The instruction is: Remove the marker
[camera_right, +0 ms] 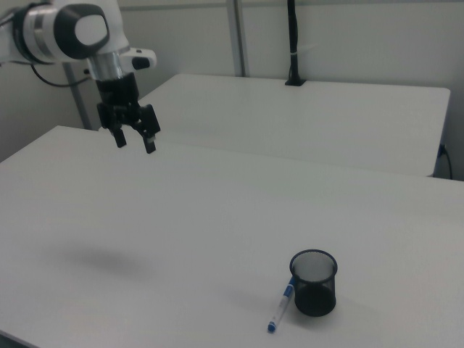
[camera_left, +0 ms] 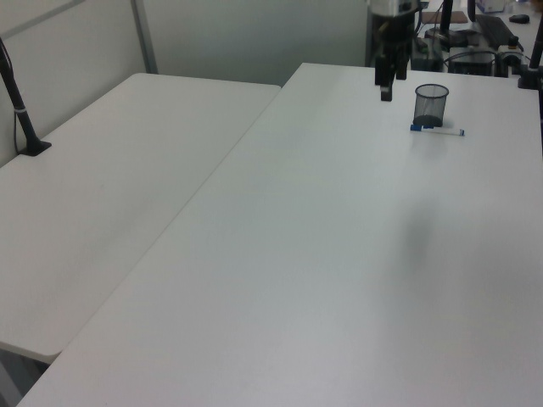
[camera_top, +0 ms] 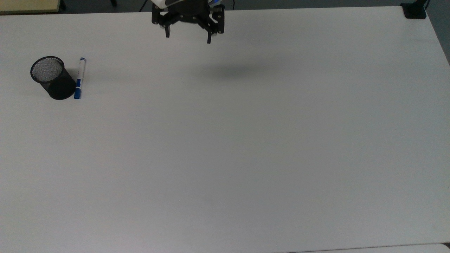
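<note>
The marker [camera_top: 79, 78] lies flat on the white table, white-barrelled with a blue cap, touching or nearly touching the black mesh cup [camera_top: 52, 78] on the top view's left. It also lies beside the cup in the left view, marker [camera_left: 438, 130] and cup [camera_left: 430, 104], and in the right view, marker [camera_right: 280, 307] and cup [camera_right: 314, 282]. My gripper [camera_top: 187, 38] hangs high above the table near its far edge, well to the top view's right of the marker. It is open with nothing between its fingers, as the gripper [camera_right: 135, 141] shows in the right view and the gripper [camera_left: 385, 88] in the left view.
The white table [camera_top: 246, 140] spreads wide around the cup and marker. A second white table [camera_left: 102, 186] adjoins it on the left view's left. A black post [camera_right: 293, 43] stands clamped at the back in the right view.
</note>
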`<state>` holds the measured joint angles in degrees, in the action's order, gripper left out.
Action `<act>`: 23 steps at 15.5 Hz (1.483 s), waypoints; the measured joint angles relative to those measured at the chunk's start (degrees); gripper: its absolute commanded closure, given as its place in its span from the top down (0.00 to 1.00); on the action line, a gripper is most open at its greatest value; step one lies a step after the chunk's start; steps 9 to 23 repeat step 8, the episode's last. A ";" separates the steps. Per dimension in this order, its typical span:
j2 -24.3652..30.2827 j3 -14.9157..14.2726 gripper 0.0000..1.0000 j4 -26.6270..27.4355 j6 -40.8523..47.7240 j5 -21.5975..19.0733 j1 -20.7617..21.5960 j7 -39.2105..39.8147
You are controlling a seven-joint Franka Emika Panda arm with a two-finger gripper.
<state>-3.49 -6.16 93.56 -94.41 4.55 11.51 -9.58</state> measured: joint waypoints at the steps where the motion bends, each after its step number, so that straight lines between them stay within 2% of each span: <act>1: 1.32 -0.12 1.00 0.26 0.51 -1.02 -0.23 0.00; 5: 3.67 -0.43 1.00 1.54 0.63 -2.02 -1.21 0.01; 23: 3.66 -0.43 1.00 1.92 0.63 -2.02 -1.30 0.01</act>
